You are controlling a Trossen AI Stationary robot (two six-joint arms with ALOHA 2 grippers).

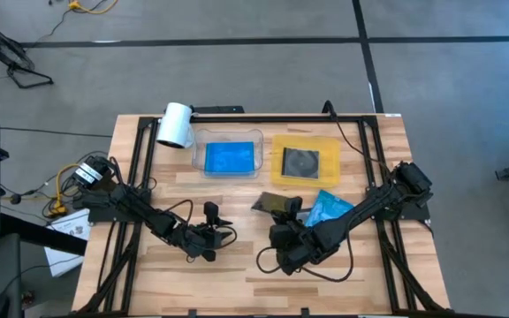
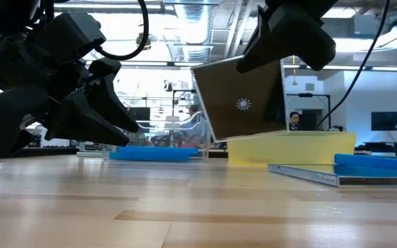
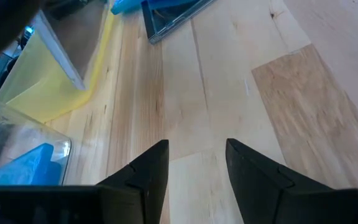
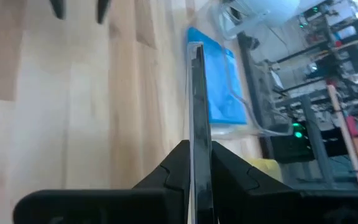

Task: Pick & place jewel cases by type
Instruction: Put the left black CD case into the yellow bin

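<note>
My right gripper (image 1: 283,223) is shut on a grey-clear jewel case (image 1: 277,205) near the table's middle, in front of the yellow tray (image 1: 330,146). In the low view the case (image 2: 243,103) stands tilted above the table. A blue case (image 1: 330,209) lies to its right, resting on a grey-clear case (image 2: 309,172). Another blue case (image 1: 230,157) lies in the clear tray (image 1: 197,150). A grey case with a dark disc (image 1: 300,163) lies in the yellow tray. My left gripper (image 1: 219,231) is open and empty, low over the table to the left. My right gripper pinches the grey-clear case between its two fingers (image 4: 173,165) at one edge (image 4: 196,134). The case runs straight out from the fingers, edge-on in the wrist view. It is lifted clear of the table and tilted, nearly on edge (image 2: 253,134).
A white cylinder (image 1: 175,124) lies at the far left corner of the trays. Black rails (image 1: 140,168) run along the table's left, right and far sides. Bare wood (image 1: 246,283) lies toward the near edge. People and equipment show in the room beyond (image 2: 295,120).
</note>
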